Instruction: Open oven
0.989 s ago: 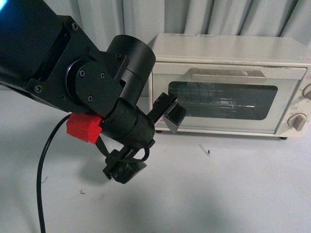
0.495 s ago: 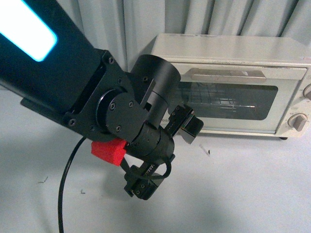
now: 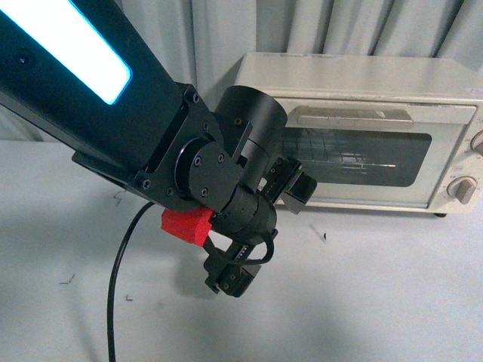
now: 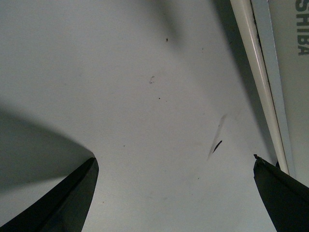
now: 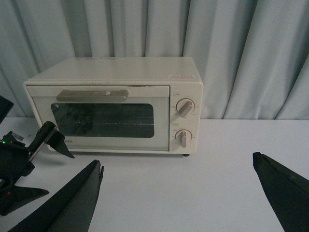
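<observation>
The cream-white oven (image 3: 362, 79) stands at the back right of the table, its glass door shut under the silver bar handle (image 3: 353, 115). In the right wrist view the oven (image 5: 116, 77) shows whole, with two knobs (image 5: 185, 107) on its right side. My left gripper (image 3: 264, 237) hangs open in front of the door's lower left corner, one finger (image 3: 296, 188) close to the glass, holding nothing. The left wrist view looks down between the wide-spread left gripper (image 4: 175, 158) at bare table, with the oven's front (image 4: 294, 96) along one side. My right gripper (image 5: 177, 162) is open and well short of the oven.
A grey curtain (image 3: 196, 38) hangs behind the oven. The left arm (image 3: 90, 98) fills the left of the front view, with a black cable (image 3: 113, 302) trailing down. The white table (image 3: 377, 294) carries small dark marks (image 3: 323, 237). The left gripper (image 5: 60, 174) also shows in the right wrist view.
The left arm has swung to the right and forward, bringing its gripper closer to the oven door's lower left. The door stays shut.
</observation>
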Tool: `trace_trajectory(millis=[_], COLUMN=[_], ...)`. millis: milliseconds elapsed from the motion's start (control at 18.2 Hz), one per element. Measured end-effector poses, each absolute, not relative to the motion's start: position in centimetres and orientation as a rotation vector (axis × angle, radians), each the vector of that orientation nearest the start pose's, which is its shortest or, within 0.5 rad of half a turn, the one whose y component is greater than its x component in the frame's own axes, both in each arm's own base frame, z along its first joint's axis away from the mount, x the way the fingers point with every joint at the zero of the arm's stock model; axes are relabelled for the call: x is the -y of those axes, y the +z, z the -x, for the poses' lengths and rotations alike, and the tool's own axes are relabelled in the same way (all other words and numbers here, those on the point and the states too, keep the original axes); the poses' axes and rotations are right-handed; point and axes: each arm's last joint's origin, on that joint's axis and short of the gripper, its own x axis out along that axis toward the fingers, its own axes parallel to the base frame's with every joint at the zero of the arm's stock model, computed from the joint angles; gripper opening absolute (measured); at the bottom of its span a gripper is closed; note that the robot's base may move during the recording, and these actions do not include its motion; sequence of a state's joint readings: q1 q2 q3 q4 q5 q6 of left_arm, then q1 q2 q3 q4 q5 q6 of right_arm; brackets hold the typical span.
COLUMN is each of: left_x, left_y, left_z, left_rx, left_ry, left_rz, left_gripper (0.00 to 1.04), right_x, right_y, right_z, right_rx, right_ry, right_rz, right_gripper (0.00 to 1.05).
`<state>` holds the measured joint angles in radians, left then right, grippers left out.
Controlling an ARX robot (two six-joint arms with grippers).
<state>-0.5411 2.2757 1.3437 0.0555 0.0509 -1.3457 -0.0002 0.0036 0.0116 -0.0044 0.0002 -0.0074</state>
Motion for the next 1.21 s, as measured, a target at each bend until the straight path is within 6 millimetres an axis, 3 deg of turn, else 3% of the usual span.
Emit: trace_trajectory(millis=[440,1209], left_x=[25.2,26.1], left_y=[6.6,6.3], left_z=[-37.7,-36.0], left_rx=[-1.067,-1.032], left_ry=[0.091,0.072], left_rz=[0.984,0.963], left_gripper=[0.98,0.98], right_x=[0.0,0.0], right_y=[16.7,16.7], right_z=[-9.7,-9.7], right_rx=[0.004,0.004], right_ry=[0.000,0.000], right_rz=[0.007,0.007], right_gripper=[0.98,0.98])
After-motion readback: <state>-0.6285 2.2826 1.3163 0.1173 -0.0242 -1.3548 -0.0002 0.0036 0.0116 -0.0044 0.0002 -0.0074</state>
